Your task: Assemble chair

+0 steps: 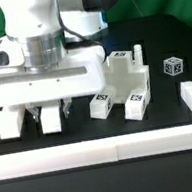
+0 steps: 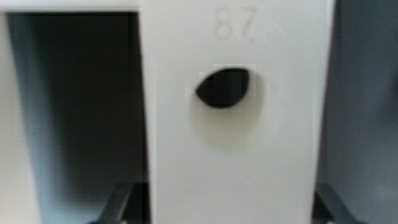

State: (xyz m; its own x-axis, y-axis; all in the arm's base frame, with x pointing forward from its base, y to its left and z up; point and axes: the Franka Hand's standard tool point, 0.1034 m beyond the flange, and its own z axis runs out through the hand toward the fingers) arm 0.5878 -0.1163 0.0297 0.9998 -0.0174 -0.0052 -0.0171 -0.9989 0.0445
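In the exterior view the arm is filling the upper left of the frame. Its end effector (image 1: 41,117) is hanging low over the black tabletop (image 1: 90,131), near the corner of the white border rails (image 1: 103,150) at the exterior view's left. From this camera I can see a white piece sitting between the fingers, below the wide white body.

The wrist view is showing it plainly. The end effector is gripping a white bar (image 2: 228,150), with the dark finger pads (image 2: 125,203) pressing on its two sides. The bar is carrying a dark oval hole (image 2: 224,90) in its flat face, and faint raised digits are showing near one end.

The other things are appearing only in the exterior view. A stepped cluster of white chair parts (image 1: 127,79) with square tags is standing right of centre on the tabletop. A small cube (image 1: 172,67) with a tag is sitting apart from it, near the rail at the exterior view's right.
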